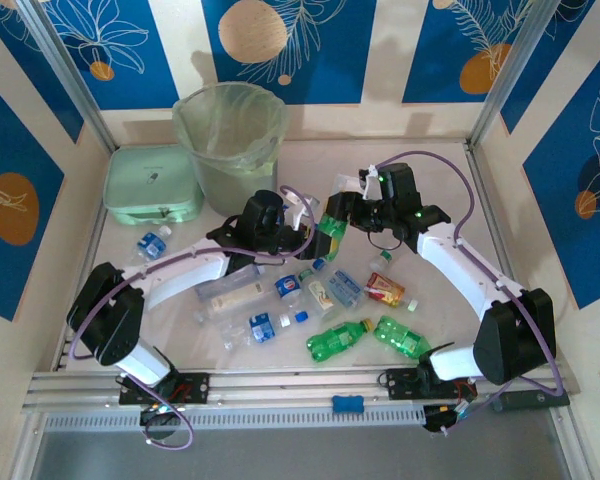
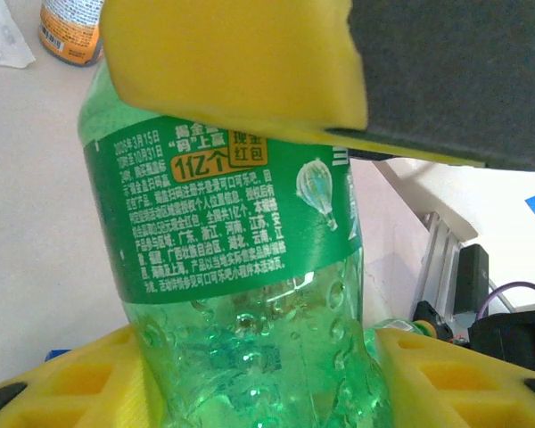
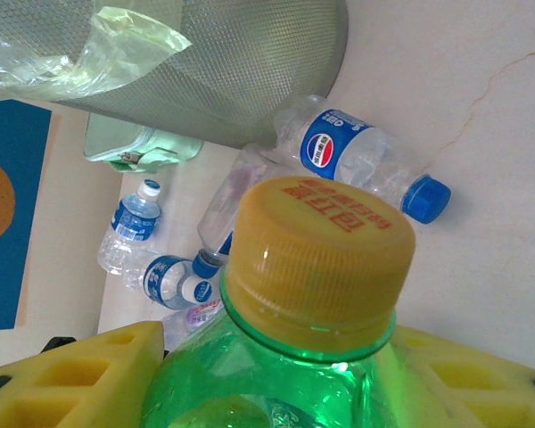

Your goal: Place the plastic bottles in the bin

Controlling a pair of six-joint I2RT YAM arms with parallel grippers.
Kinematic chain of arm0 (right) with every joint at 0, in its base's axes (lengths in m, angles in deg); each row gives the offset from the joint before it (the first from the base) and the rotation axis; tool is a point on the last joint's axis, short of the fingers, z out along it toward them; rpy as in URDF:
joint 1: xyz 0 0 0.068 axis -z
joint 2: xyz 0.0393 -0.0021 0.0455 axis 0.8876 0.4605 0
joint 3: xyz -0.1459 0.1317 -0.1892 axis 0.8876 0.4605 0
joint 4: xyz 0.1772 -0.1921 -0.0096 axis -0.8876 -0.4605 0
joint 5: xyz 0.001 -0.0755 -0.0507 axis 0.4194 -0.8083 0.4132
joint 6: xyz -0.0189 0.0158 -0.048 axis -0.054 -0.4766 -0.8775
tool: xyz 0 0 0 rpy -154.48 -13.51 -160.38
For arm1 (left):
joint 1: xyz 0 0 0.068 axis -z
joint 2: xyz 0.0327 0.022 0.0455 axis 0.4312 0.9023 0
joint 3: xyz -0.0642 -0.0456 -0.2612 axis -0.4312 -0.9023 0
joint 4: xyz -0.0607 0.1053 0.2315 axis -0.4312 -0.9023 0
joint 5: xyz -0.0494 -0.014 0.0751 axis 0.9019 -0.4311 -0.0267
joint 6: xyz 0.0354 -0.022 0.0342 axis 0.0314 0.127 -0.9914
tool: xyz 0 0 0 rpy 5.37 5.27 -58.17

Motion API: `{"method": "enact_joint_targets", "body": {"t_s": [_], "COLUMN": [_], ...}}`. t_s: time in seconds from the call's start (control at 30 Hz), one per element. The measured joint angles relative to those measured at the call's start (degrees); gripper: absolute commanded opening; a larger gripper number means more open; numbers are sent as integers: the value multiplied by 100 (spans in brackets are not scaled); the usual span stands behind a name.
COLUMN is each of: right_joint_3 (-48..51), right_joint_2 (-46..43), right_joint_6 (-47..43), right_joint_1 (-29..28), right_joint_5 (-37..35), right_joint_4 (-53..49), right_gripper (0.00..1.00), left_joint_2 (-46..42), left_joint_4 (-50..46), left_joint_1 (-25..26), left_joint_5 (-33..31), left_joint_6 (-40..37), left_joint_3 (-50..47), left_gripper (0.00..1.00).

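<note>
Left gripper [image 2: 259,392] sits about mid-table, its yellow fingers pressed against both sides of the lower body of a green bottle [image 1: 330,232], so I'd call it clamped on it. Behind it and a little to its left, against the far edge of the table, stands the bin [image 1: 230,172], beside the mint green box [image 1: 152,188] near the far-left corner. The bottle hangs clear of the table between the two arms, a shade right of the table's middle. From above, its long axis seems to run near-to-far more than side-to-side, though I can't tell how steeply it tips. Its yellow cap [image 3: 316,245] faces the right wrist camera, and the right gripper [image 3: 276,392] is opening around the neck end just under that cap. What I take to be one of its fingers [image 2: 232,62] shows above the label from the left wrist. So both tools are at the same bottle, one toward each end. To my eye this is a hand-over. What matters is that the bin lies to the far left of the bottle, on the left arm's side, so the left arm is nearer and looks the natural carrier. More plastic bottles [image 1: 337,340] lie loose between the arms, toward the near edge.
</note>
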Motion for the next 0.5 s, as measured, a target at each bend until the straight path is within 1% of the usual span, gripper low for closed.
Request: {"method": "enact_joint_targets", "body": {"t_s": [0.07,0.1,0.17,0.3,0.4,0.5], "right_joint_3": [0,0,-2,-7,-7,-4], "right_joint_2": [-4,-7,-9,-44,-188,-503], "right_joint_6": [20,33,81,227,299,361], "right_joint_1": [-22,-26,-31,-26,57,308], "right_joint_5": [22,26,59,101,105,127], "right_joint_4": [33,59,107,90,79,83], "right_gripper": [61,65,74,84,86,86], "left_joint_2": [-63,-87,-111,-114,-131,-155], "left_joint_4": [26,44,85,129,131,127], "left_joint_1": [2,2,2,2,2,2], "left_joint_5": [-48,-70,-109,-251,-306,-398], "left_joint_6": [2,2,2,42,85,105], "left_joint_3": [-48,-61,-74,-118,-164,-201], "left_gripper": [48,48,48,48,48,48]}}
